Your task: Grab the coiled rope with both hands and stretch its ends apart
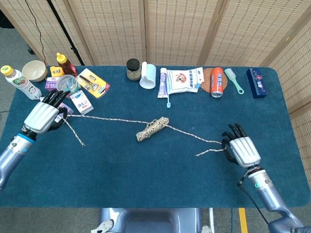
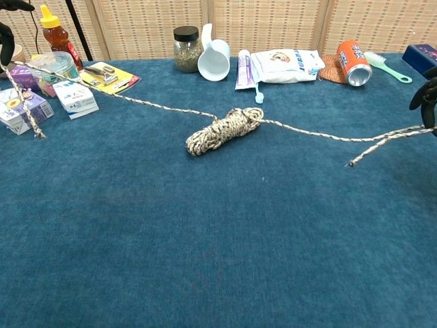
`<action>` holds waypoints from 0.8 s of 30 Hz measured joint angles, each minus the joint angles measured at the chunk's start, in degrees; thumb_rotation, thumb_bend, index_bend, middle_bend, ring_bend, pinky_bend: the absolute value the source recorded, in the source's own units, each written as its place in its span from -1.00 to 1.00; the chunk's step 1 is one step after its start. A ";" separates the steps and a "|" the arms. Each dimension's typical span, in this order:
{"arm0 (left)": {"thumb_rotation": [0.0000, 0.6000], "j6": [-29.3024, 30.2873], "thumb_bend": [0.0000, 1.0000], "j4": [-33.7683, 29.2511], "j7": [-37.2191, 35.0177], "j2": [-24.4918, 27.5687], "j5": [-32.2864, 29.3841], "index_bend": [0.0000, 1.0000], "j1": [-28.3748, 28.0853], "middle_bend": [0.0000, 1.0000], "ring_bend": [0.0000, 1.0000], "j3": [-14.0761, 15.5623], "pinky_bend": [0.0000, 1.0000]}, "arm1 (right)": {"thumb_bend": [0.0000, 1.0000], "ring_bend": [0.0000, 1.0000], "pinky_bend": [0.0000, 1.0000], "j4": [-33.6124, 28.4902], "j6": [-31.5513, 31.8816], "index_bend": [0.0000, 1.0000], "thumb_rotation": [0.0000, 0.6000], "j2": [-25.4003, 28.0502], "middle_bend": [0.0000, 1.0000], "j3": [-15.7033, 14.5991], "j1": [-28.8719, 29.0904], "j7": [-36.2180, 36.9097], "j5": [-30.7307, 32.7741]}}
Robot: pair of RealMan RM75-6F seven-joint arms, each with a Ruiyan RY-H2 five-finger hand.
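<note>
A speckled rope lies across the blue table with its coiled bundle [image 1: 152, 129] [image 2: 222, 130] near the middle. My left hand [image 1: 44, 115] holds the left strand at the table's left side, fingers curled round it, and a short tail [image 1: 75, 137] hangs below. My right hand [image 1: 239, 150] grips the right strand near the right edge, with a loose end [image 1: 206, 153] trailing toward the middle. In the chest view only the fingertips of the left hand [image 2: 7, 34] and right hand [image 2: 427, 96] show at the frame edges. The right strand sags slightly.
Along the far edge stand a jar [image 1: 133, 69], white cup [image 1: 148, 75], toothpaste [image 1: 163, 82], packet [image 1: 184, 79], orange can [image 1: 217, 81], brush [image 1: 233, 80] and dark box [image 1: 256, 82]. Small boxes, a plastic tub [image 1: 66, 84], bottles and a bowl [image 1: 34, 70] crowd the far left near my left hand.
</note>
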 measured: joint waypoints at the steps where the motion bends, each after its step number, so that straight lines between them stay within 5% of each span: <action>1: 1.00 0.28 -0.23 -0.62 0.20 0.12 0.36 0.39 -0.15 -0.92 -1.00 -0.04 -1.00 | 0.03 -0.84 -1.00 -0.59 0.05 0.25 1.00 0.04 -0.41 0.03 0.11 0.07 -0.26; 15: 1.00 -0.02 -0.24 -11.49 6.62 0.35 3.17 0.28 -2.95 -0.92 -1.00 -0.82 -1.00 | 0.03 -0.85 -1.00 -5.73 -2.04 0.15 1.00 -1.73 -0.49 0.49 3.36 -1.22 -3.19; 20: 1.00 -1.83 -0.25 -15.10 10.01 -0.67 3.29 -0.51 -4.26 -1.00 -1.00 -1.40 -1.00 | 0.03 -0.98 -1.00 -6.01 -3.91 -0.31 1.00 -3.52 -0.79 1.04 4.56 -2.14 -2.14; 24: 1.00 -4.46 -0.28 -18.42 11.92 -0.93 2.23 -0.89 -5.16 -1.00 -1.00 -1.90 -1.00 | -0.30 -1.00 -1.00 -5.87 -4.63 -0.73 1.00 -4.18 -1.00 1.36 4.91 -3.34 -0.83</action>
